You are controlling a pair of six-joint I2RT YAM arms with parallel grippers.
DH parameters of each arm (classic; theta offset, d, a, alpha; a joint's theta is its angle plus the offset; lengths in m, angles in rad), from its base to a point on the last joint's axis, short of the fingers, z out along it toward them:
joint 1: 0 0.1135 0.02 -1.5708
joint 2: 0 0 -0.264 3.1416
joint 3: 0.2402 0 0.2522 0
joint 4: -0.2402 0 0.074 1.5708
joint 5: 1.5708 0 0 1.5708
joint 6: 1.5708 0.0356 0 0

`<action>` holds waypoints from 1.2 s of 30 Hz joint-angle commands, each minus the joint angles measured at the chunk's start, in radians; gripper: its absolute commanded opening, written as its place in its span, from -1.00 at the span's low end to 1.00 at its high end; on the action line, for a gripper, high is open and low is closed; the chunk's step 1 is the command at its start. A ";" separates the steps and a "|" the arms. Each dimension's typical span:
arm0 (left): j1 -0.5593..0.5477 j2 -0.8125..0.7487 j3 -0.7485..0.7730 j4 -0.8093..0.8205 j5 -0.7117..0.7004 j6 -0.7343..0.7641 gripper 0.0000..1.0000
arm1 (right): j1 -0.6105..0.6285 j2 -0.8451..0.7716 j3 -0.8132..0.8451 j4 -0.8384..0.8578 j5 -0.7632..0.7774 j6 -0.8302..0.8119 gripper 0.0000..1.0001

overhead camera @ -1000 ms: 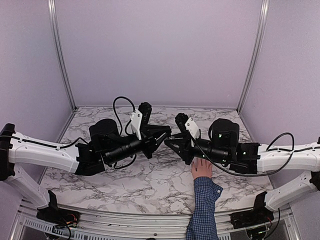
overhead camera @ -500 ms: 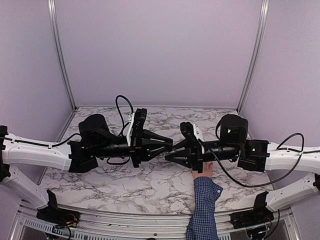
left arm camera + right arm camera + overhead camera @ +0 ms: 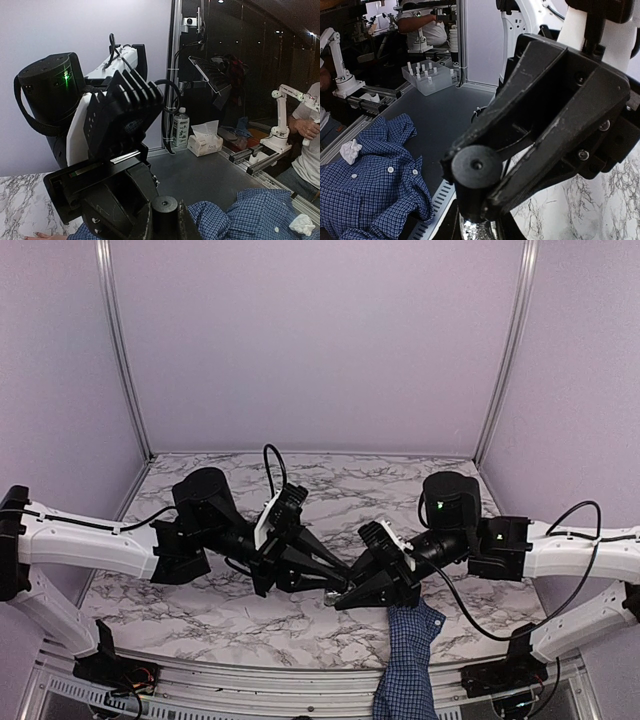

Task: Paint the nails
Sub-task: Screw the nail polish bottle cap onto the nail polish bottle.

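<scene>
Uncapping step: left hand (image 3: 165,223) clamps cap (image 3: 165,206), right hand (image 3: 478,224) looks closed on bottle (image 3: 479,233) over worktop (image 3: 200,600), nails hidden beneath it past sleeve (image 3: 408,660); next, open left hand and back it off the cap.

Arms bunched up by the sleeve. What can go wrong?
Left gripper grips the cap right against the right gripper; the jaws could clash.
The bottle is beside the checked sleeve; opened, polish may spill on it.
Top camera can't see the hand under the right gripper; it could get pressed.
</scene>
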 commanded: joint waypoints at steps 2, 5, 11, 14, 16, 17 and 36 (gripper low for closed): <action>0.036 -0.010 -0.013 -0.046 0.003 -0.021 -1.00 | 0.020 -0.003 0.074 0.054 -0.006 -0.028 -1.00; 0.051 -0.033 -0.032 -0.047 -0.013 -0.010 -1.00 | 0.019 -0.009 0.066 0.062 0.041 -0.017 -1.00; 0.076 -0.086 -0.064 -0.052 -0.152 -0.007 -0.57 | 0.014 -0.016 0.043 0.095 0.142 0.032 -1.00; 0.107 -0.144 -0.084 -0.052 -0.252 -0.016 -0.18 | 0.006 -0.005 0.042 0.100 0.235 0.068 -1.00; 0.117 -0.185 -0.105 -0.052 -0.351 -0.012 -0.02 | 0.002 0.002 0.042 0.100 0.296 0.089 -1.00; 0.117 -0.204 -0.116 -0.052 -0.395 -0.003 0.02 | -0.001 0.005 0.041 0.101 0.323 0.096 -1.00; 0.101 -0.202 -0.128 -0.052 -0.756 -0.083 0.02 | -0.008 0.056 -0.009 0.207 0.902 0.239 -1.00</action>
